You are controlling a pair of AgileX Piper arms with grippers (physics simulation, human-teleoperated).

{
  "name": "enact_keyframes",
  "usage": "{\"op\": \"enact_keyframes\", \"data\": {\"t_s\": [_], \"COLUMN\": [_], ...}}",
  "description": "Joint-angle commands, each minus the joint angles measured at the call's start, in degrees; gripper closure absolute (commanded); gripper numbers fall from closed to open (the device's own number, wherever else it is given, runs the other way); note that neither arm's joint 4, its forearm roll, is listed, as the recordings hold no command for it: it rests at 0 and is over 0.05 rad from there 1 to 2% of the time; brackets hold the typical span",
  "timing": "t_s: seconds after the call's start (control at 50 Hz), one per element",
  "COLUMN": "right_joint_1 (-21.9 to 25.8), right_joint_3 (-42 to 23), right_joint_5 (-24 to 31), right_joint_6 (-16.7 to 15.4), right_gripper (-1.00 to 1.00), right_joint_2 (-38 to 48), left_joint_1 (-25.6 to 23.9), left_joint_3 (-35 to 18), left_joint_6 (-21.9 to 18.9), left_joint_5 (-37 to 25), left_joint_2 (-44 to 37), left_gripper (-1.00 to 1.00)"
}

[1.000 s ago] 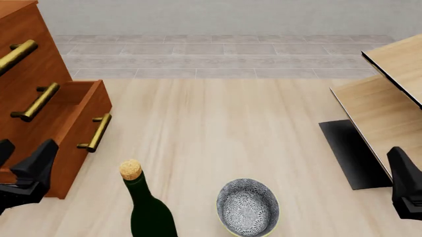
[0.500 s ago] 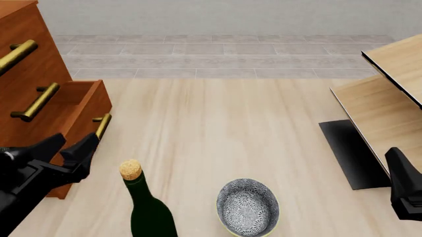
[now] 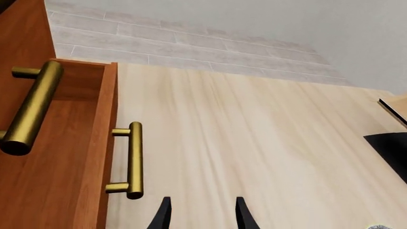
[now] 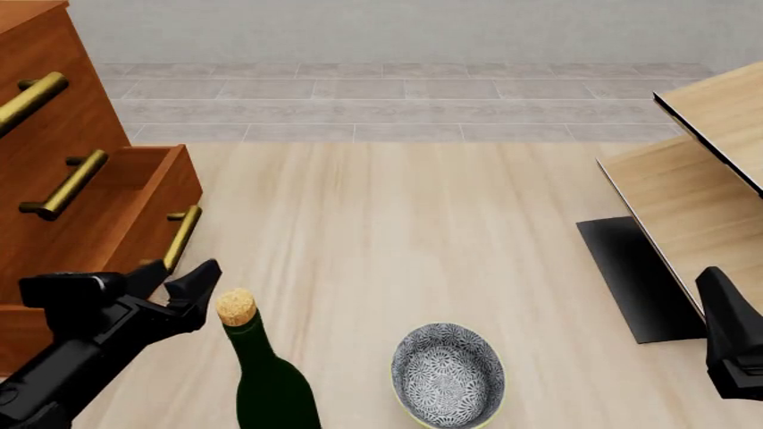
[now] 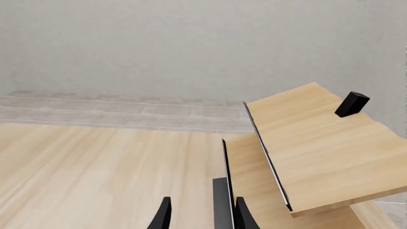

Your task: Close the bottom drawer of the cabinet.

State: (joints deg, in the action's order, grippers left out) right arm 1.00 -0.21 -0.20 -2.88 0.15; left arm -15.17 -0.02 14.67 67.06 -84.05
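Left tool (image 4: 179,280) just beside bottom drawer (image 4: 149,228).

The cabinet (image 4: 54,179) is smooth reddish-brown wood with shiny brass handles; beside it, the surface (image 4: 394,232) is pale matt wood.

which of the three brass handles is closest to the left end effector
The lowest handle, on the bottom drawer, which juts out from the cabinet. The left end effector sits just below it; the middle handle and top handle are higher and farther away.
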Motion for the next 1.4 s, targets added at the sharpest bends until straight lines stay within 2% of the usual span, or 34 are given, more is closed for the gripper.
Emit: {"op": "enact_keyframes", "data": {"t_s": [0.02,0.66,1.4], "right_joint_1": [0.1,0.1,0.2], "right_joint_3": [-0.1,0.1,0.0], "right_joint_5": [0.0,-0.3,-0.2], "right_joint_6": [-0.4,-1.0,-0.9], "right_gripper": [-1.0,-1.0,-1.0], "right_joint_2": [0.0,-0.1,-0.1], "left_joint_1": [0.7,9.6,18.1], "left_joint_3": [0.0,-5.9,-9.2], "left_joint_6": [0.1,-4.0,-9.1], "left_joint_5": [2.8,2.8,2.8], "left_joint_2": [-5.2,-15.2,-20.2], "left_gripper": [-1.0,-1.0,-1.0]}}
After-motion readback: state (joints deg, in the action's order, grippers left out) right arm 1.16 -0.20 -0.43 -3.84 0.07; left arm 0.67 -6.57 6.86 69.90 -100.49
